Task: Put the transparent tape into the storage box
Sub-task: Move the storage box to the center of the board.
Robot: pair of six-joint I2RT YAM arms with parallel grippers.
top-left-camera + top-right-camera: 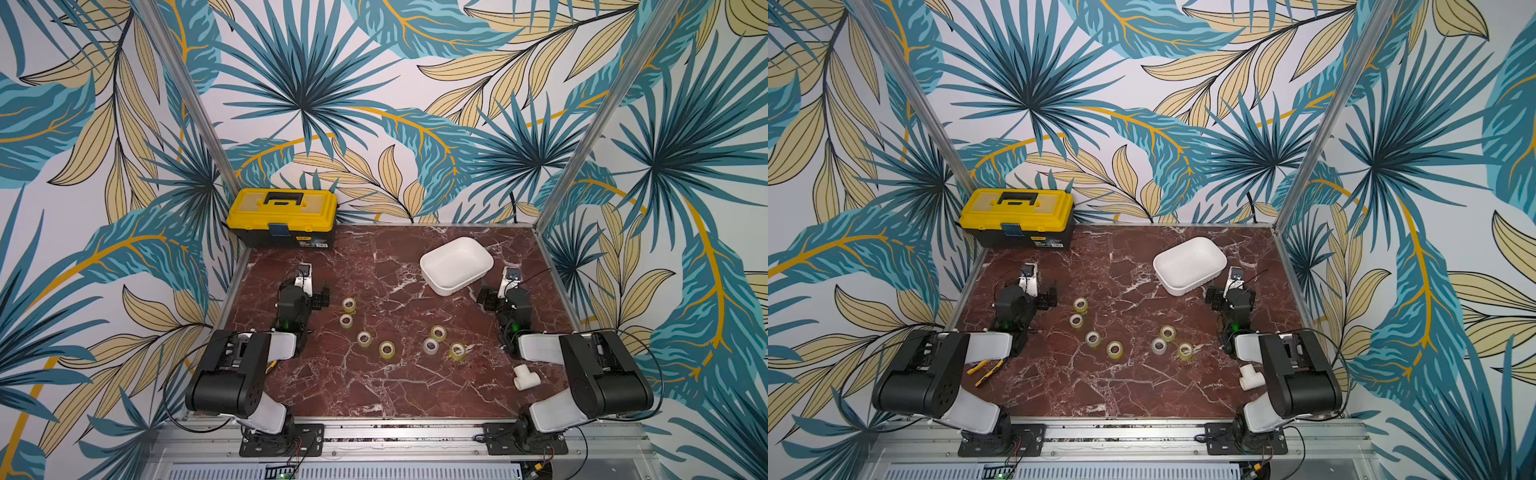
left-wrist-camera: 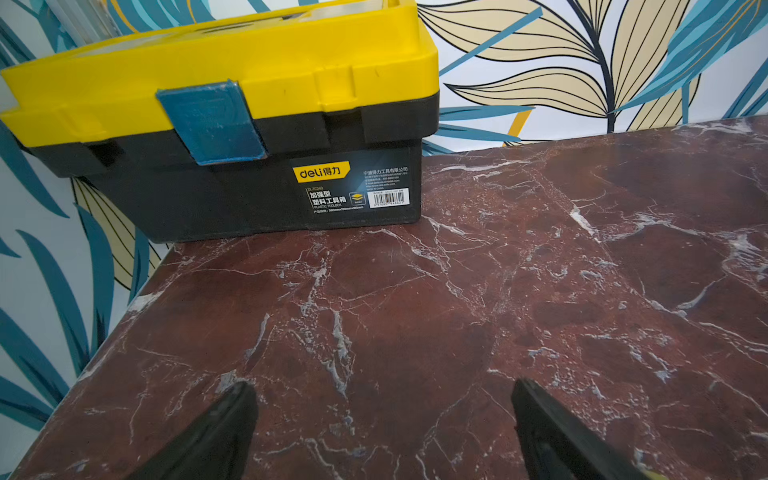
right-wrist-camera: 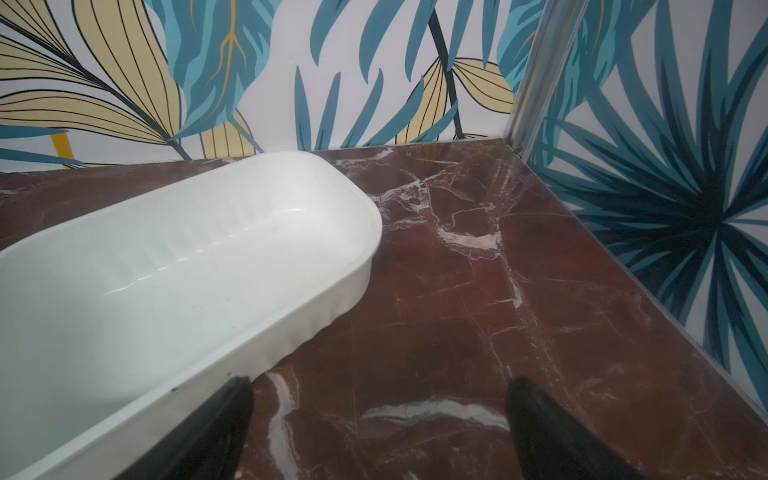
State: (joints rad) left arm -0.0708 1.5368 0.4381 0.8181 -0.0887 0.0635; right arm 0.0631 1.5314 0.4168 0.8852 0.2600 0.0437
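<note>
Yellow toolbox [image 1: 282,210] back-left; white pipe fitting [image 1: 527,378] front-right; left fingers [image 2: 220,428], right fingers [image 3: 216,428] apart, holding nothing.

Seven clear tape rolls [image 1: 387,349] scattered on tabletop [image 1: 374,395], well apart from open white storage box [image 1: 456,262].

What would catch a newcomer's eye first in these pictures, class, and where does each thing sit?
Probably the yellow-and-black toolbox at the far left corner, bright against the dark red marble table. Next the white storage box, empty, toward the far right, and seven small rolls of transparent tape scattered across the table's middle.
</note>
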